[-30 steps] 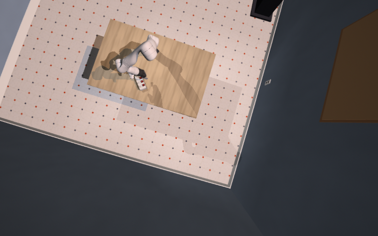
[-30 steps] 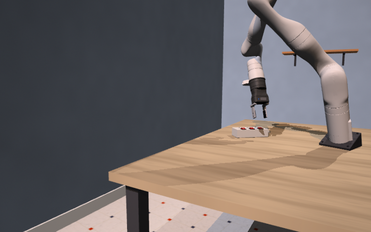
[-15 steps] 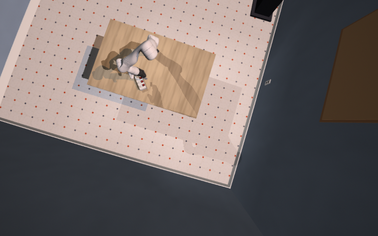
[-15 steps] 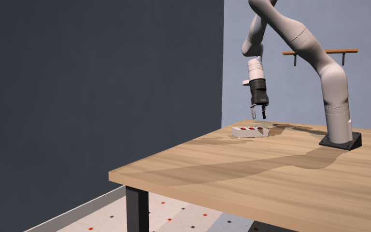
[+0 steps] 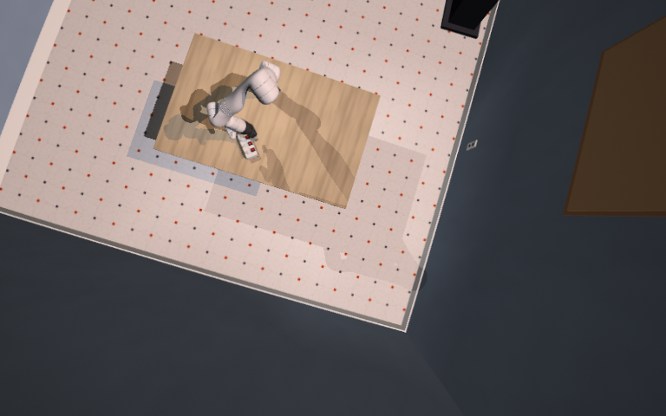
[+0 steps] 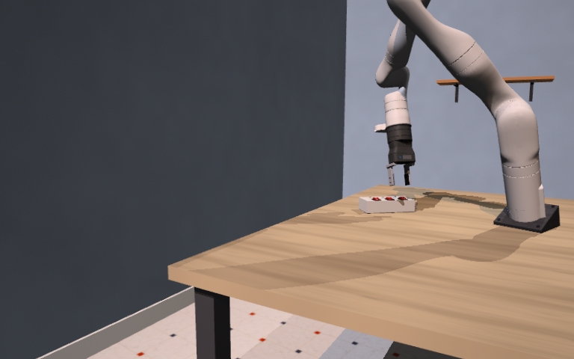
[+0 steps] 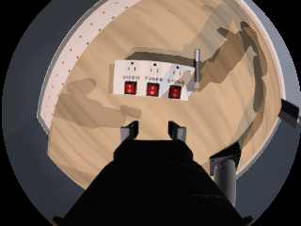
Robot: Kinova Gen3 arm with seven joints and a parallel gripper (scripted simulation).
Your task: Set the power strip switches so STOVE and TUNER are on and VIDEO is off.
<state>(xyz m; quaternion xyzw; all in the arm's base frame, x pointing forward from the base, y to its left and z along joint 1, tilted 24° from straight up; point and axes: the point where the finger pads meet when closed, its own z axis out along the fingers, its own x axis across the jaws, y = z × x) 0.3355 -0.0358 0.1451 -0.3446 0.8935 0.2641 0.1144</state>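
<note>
Pale wood makes up the bench [image 5: 314, 122] [image 6: 338, 253] [image 7: 94, 61], and a white power strip [image 5: 244, 146] [image 6: 387, 206] [image 7: 162, 68] lies flat on it, right way up. In the top view the strip is near the lower long edge, closer to the lower left corner than to the lower right one. Its VIDEO end points toward that long edge, its STOVE end inward toward the opposite edge.

Three red rockers sit in a row: the VIDEO switch [image 7: 131, 88], the TUNER switch [image 7: 152, 89] and the STOVE switch [image 7: 174, 91]. Which way each is tipped cannot be told. A slim grey bar [image 7: 197, 66] shows by the STOVE end; whether it touches is unclear.

The black pincer [image 5: 252, 133] [image 6: 399, 182] [image 7: 152, 127] points down, its two fingers wide apart with nothing between them. It hangs above the bench close to the strip's STOVE end, with a gap under the fingertips, clear of the strip.

The light grey arm [image 5: 235, 100] [image 6: 474, 54] rises from a dark base plate [image 6: 500, 221] fixed near the bench's upper long edge, as the top view shows it, and bends out over the bench. Its shadow runs toward the lower right corner.

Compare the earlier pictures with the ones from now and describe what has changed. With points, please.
The gripper [image 5: 252, 132] [image 6: 399, 184] [image 7: 152, 127] has sunk slightly, drifting a little left in the exterior view. Nothing was taken hold of or let go; its fingers stayed open. The power strip [image 5: 243, 146] [image 6: 387, 206] [image 7: 141, 71] stayed put. Any switch change is too small to tell.
</note>
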